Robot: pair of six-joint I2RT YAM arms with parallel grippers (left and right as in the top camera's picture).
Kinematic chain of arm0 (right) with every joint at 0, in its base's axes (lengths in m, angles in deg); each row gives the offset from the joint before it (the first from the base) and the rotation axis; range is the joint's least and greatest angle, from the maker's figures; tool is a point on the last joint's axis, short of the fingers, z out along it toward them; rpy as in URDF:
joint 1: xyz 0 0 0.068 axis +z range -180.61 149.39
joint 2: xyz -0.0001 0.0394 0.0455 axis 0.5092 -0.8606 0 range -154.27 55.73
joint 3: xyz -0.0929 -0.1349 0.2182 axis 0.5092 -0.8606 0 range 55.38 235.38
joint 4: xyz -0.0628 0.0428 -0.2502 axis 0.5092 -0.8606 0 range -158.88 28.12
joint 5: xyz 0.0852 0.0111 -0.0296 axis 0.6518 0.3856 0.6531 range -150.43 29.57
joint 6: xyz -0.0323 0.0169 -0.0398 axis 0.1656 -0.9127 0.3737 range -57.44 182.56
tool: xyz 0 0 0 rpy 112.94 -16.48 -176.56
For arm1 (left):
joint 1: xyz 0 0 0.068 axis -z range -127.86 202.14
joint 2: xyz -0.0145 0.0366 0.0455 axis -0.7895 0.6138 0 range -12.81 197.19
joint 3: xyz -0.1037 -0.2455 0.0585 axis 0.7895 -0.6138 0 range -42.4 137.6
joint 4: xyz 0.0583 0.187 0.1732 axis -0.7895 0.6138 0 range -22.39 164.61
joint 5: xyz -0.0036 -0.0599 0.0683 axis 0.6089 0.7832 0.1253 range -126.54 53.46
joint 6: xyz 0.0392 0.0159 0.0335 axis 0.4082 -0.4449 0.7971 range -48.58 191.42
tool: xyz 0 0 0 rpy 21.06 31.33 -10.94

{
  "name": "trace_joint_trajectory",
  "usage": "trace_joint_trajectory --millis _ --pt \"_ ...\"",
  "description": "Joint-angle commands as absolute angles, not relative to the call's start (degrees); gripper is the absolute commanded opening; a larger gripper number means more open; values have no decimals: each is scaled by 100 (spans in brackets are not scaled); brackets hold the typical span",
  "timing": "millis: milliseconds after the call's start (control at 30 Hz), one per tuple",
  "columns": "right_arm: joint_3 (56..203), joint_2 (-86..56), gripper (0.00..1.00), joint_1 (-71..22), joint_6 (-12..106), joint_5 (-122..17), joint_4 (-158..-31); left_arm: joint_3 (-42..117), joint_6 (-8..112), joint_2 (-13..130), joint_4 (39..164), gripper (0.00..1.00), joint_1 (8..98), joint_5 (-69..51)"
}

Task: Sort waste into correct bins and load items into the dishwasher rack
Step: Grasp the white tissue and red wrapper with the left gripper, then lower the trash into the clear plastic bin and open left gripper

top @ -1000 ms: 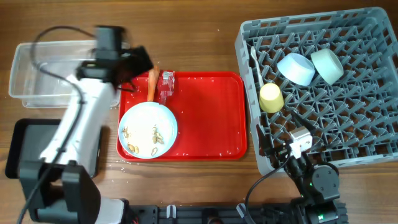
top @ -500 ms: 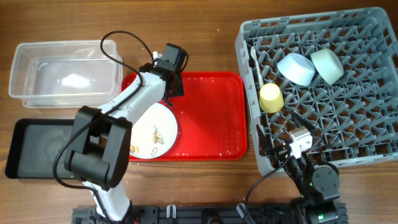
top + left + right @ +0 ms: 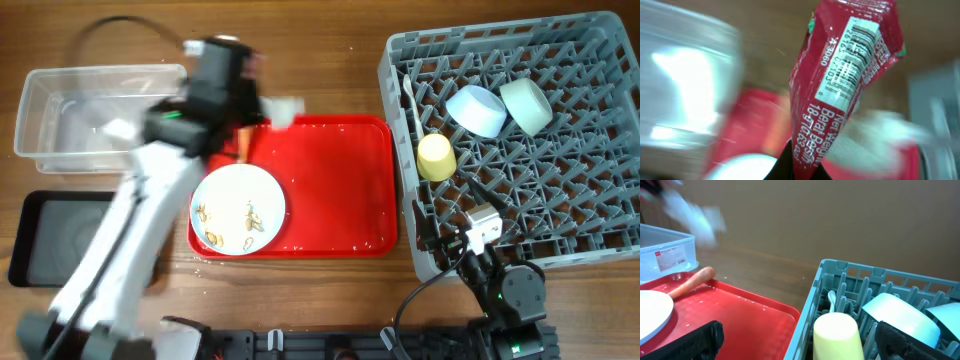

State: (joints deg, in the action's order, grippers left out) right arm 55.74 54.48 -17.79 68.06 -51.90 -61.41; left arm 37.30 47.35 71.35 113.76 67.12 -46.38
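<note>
We find the red wrapper (image 3: 845,85) clamped by one end in the left gripper (image 3: 796,167), long axis running straight out from the jaws, aloft over the far-left corner of the red tray (image 3: 340,180). The clear tub (image 3: 60,85) lies just leftward; the right gripper (image 3: 802,340), spread and empty, is well apart.

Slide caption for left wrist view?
Left pincer holds red-and-clear wrapper, barcode toward camera; blurred red tray and clear tub behind.
</note>
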Motion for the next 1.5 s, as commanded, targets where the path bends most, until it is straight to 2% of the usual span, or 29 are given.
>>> trace_joint_trajectory --millis 0,100,133,167,200,233,400,500,533,600,633,733,767,833,867,900,933,967,1000,1067,1133,1167,1200,1267,1300,1333,1367,1400,1467 --pt "5567 5476 99 -1792 6856 -5142 -6117 3732 5025 7028 11264 4 5291 -5163" --pt "5567 5476 100 -1792 6856 -5142 -6117 3721 5152 7880 10143 4 4148 -5123" --pt "5567 5476 100 -1792 6856 -5142 -6117 3721 5159 8416 9774 15 3816 -4599" --pt "5567 5476 100 -1792 6859 -5142 -6117 3721 5176 8884 9750 73 3643 -4059" --pt "5567 5476 100 -1792 6856 -5142 -6117 3721 5176 9201 9815 100 3591 -3830" --pt "5567 5476 100 -1792 6856 -5142 -6117 3723 5174 9458 10123 100 3589 -3738" --pt "5567 5476 100 -1792 6854 -5142 -6117 3911 4870 8540 11489 100 3884 -3392" --pt "5567 5476 100 -1792 6856 -5142 -6117 3911 5331 7839 11212 99 4032 -3395" --pt "5567 5476 100 -1792 6856 -5142 -6117 3911 5637 7727 11109 96 4030 -3401" --pt "5567 5476 100 -1792 6856 -5142 -6117 3909 5156 7568 11196 73 3969 -4286" --pt "5567 5476 100 -1792 6856 -5142 -6117 3891 5139 7620 11295 72 3947 -4107" --pt "5567 5476 100 -1792 6856 -5142 -6115 3795 5935 8184 11199 100 3927 -2975" --pt "5567 5476 100 -1792 6856 -5142 -6117 3808 6389 8215 11137 86 3827 -2024" --pt "5569 5476 100 -1792 6854 -5142 -6117 3808 5740 8200 11011 4 3639 -1952" --pt "5567 5476 100 -1792 6856 -5142 -6117 3808 4547 8202 11227 12 3538 -2944" --pt "5567 5476 100 -1792 6856 -5142 -6117 3808 4363 8202 11365 53 3525 -3423" --pt "5567 5476 100 -1792 6859 -5142 -6117 3808 4464 8202 11382 29 3549 -3718" --pt "5567 5476 100 -1792 6856 -5142 -6117 3808 5692 8200 11151 4 3615 -2485" --pt "5567 5476 100 -1792 6856 -5142 -6115 3808 6783 8195 11122 4 3626 -1519" --pt "5567 5476 100 -1792 6856 -5142 -6117 3806 4507 8197 11408 4 3547 -3954" --pt "5567 5476 100 -1792 6856 -5142 -6117 3808 7082 8239 11078 4 3527 -1677" --pt "5567 5476 100 -1792 6856 -5142 -6117 3808 5087 8219 11332 4 3488 -3744" --pt "5567 5476 100 -1792 6856 -5142 -6117 3806 3900 8219 11533 4 3457 -4481" --pt "5567 5476 100 -1792 6856 -5142 -6117 3808 7469 8267 11052 4 3466 -1307" --pt "5567 5476 100 -1792 6859 -5142 -6117 3811 5124 8230 11242 4 3418 -3224" --pt "5567 5476 100 -1792 6856 -5142 -6117 3808 4555 8239 11137 4 3425 -3438" --pt "5567 5476 100 -1792 6856 -5142 -6117 3808 6265 8269 10943 4 3505 -2291" --pt "5567 5476 100 -1792 6856 -5142 -6117 3808 6516 8252 11092 5 3569 -2380" --pt "5567 5476 100 -1792 6856 -5142 -6117 3813 5559 8234 11384 4 3556 -3609"
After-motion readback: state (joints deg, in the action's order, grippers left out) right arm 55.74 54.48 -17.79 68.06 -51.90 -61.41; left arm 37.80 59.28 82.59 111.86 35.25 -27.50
